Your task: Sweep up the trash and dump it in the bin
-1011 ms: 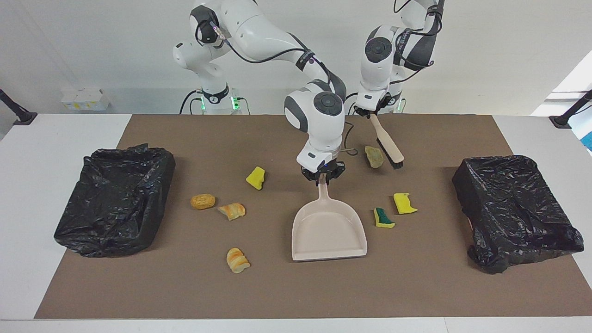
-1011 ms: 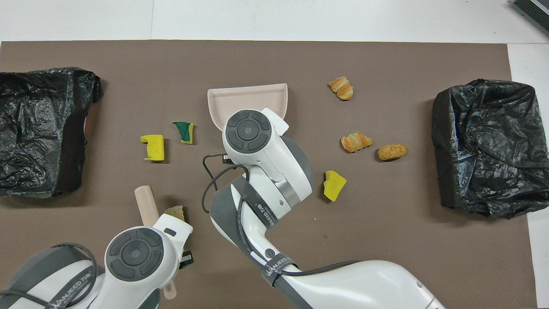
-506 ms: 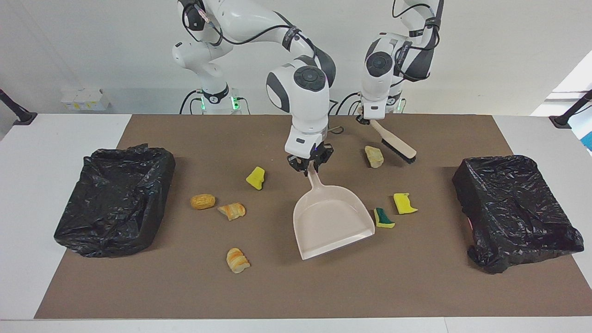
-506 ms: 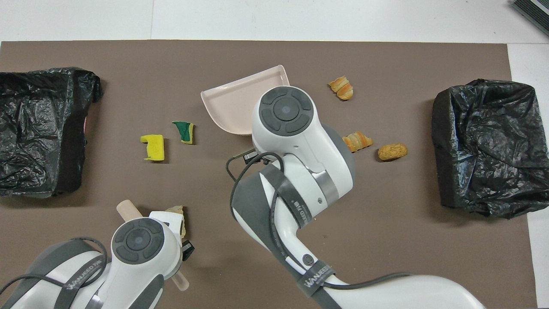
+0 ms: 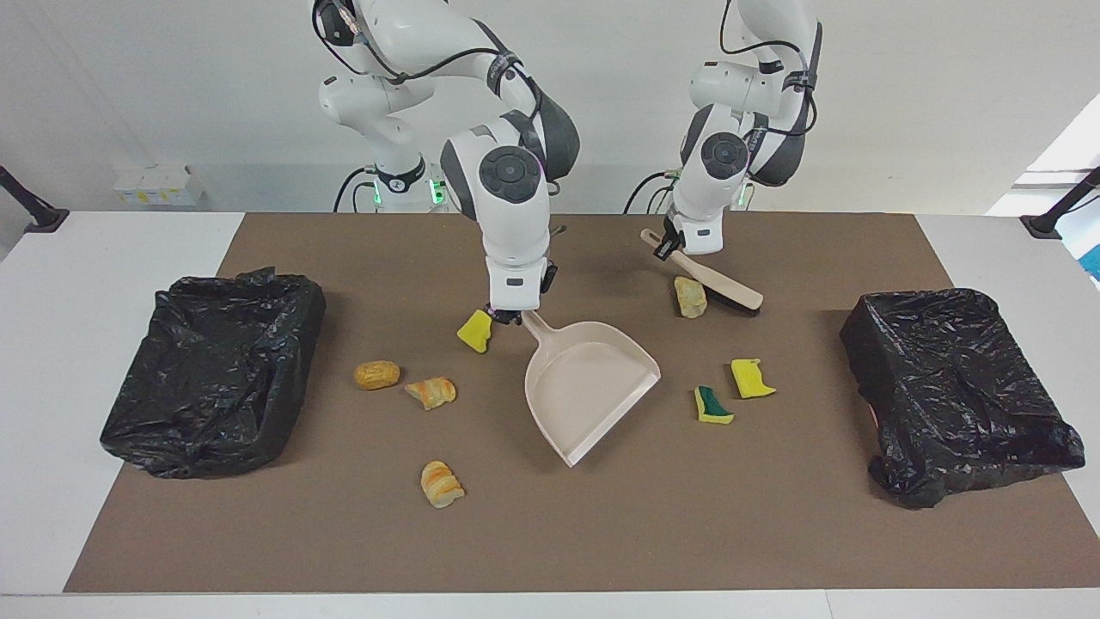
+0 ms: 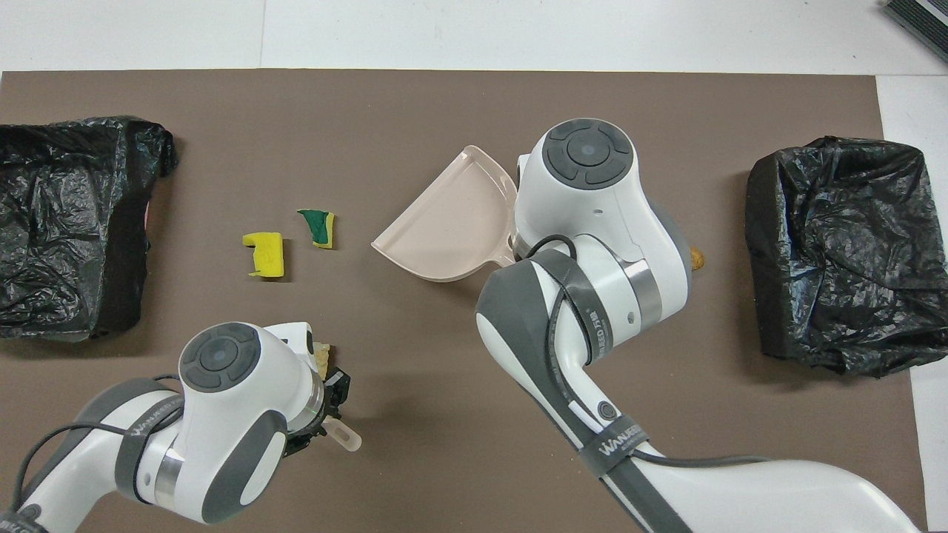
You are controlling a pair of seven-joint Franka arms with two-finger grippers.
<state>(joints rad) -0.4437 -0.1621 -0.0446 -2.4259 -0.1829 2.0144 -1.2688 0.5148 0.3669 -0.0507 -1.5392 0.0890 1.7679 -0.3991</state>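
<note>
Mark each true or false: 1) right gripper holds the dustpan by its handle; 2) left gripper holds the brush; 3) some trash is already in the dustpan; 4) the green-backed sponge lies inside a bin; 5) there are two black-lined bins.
1) True: the right gripper is shut on the dustpan handle.
2) True: the left gripper is shut on the brush.
3) False: the dustpan is empty.
4) False: the green-backed sponge lies on the mat beside the dustpan.
5) True: one bin at the right arm's end, another bin at the left arm's end.
</note>
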